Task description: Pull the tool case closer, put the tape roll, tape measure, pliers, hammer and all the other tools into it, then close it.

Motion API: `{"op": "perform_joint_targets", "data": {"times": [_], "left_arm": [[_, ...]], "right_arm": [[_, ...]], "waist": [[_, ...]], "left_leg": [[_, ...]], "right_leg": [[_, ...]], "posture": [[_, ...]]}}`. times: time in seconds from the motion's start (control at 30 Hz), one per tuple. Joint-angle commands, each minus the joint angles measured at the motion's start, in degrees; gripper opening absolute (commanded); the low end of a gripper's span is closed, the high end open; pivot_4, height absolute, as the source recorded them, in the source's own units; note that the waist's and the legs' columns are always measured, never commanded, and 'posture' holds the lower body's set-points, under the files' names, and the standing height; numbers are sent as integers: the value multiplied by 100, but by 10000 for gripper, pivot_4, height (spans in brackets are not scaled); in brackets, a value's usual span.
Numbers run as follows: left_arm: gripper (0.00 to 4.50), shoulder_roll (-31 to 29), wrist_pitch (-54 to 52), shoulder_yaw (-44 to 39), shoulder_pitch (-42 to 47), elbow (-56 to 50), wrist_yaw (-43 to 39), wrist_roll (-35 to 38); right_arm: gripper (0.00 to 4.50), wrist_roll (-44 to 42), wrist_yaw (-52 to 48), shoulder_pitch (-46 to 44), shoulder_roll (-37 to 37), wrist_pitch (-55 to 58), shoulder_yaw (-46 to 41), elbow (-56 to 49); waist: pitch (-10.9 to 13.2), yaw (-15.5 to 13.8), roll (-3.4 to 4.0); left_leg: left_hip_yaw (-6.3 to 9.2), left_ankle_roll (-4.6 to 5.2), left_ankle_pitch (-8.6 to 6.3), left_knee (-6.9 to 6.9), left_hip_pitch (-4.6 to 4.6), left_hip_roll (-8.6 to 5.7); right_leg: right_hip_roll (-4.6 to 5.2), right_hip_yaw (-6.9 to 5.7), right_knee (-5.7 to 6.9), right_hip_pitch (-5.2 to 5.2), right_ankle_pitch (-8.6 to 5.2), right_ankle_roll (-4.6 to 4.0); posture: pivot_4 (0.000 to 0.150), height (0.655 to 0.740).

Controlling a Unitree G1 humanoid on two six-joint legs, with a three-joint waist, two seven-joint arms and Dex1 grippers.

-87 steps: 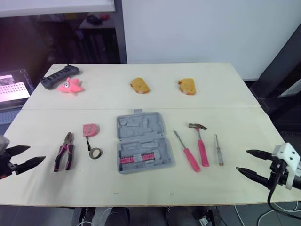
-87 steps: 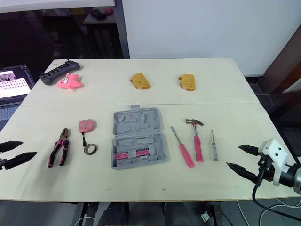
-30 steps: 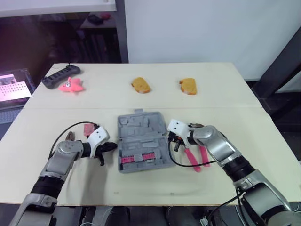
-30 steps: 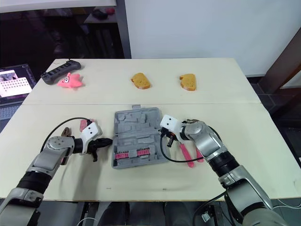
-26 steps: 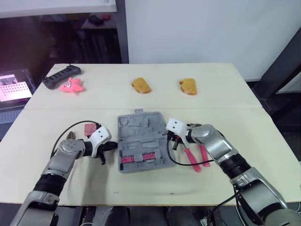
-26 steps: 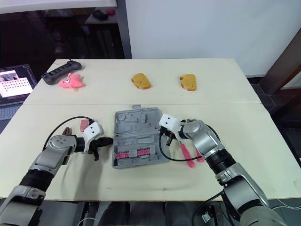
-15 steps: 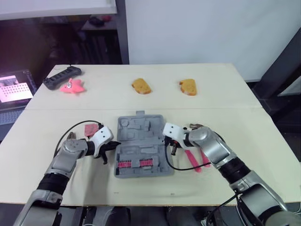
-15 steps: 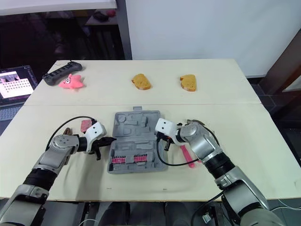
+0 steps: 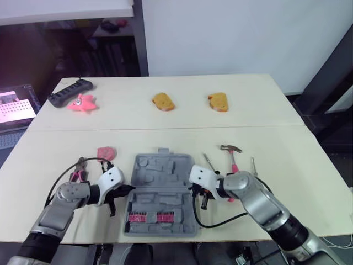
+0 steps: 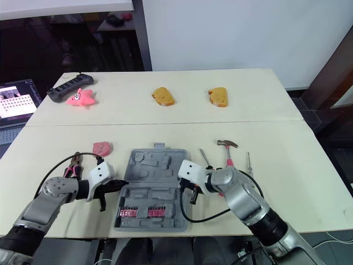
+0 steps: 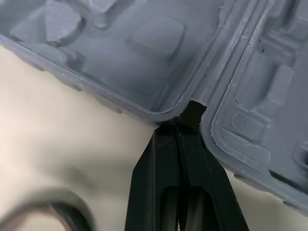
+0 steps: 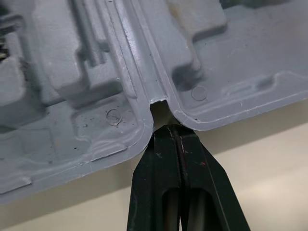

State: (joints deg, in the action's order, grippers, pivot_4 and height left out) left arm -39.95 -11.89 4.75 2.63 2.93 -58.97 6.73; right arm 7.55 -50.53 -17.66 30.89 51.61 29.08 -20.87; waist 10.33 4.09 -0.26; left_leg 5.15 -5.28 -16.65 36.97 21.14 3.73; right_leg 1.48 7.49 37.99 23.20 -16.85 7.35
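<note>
1. The grey tool case (image 9: 160, 193) lies open at the near edge of the bench (image 9: 309, 182), so the pull looks nearly finished.
2. The left hand (image 11: 179, 126), fingers clenched together, wedges its tips into the hinge notch at the case's 9 o'clock. The right hand (image 12: 174, 129), likewise clenched, does the same at 3 o'clock.
3. Outside the case lie the pliers (image 9: 80, 164) at 9 o'clock, the tape measure (image 9: 106, 152) at 10 o'clock, and the hammer (image 9: 230, 149) and a screwdriver (image 9: 209, 163) at 2 o'clock. Loading and closing remain.

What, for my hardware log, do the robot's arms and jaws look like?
The left arm and right arm are rounded silver-grey shells with dark joints. Each wrist carries a white block, with a looping black cable. The jaws are slim, black, tapering to points.
</note>
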Motion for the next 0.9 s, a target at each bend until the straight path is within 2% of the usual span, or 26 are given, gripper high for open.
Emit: {"op": "perform_joint_targets", "data": {"times": [0.03,0.4,0.9], "left_arm": [[0,-28,-249,208,-265,8,-8,-63],[0,163,-556,290,-133,-167,104,35],[0,100,-833,237,-533,-624,197,144]], "right_arm": [[451,-145,131,101,-65,143,66,-247],[451,-163,373,-213,-79,-156,39,251],[451,-440,499,116,-17,384,41,-292]], "waist": [[-1,-4,-1],[-5,-9,-1],[-6,-11,-2]], "left_leg": [[0,0,0,0,0,0],[0,-1,0,1,-2,0],[0,-1,0,0,5,0]], "right_leg": [[0,0,-1,0,0,0],[0,0,-3,-2,-6,-10],[2,0,-13,-1,-14,-15]], "posture": [[1500,7400],[1500,7400],[1500,7400]]}}
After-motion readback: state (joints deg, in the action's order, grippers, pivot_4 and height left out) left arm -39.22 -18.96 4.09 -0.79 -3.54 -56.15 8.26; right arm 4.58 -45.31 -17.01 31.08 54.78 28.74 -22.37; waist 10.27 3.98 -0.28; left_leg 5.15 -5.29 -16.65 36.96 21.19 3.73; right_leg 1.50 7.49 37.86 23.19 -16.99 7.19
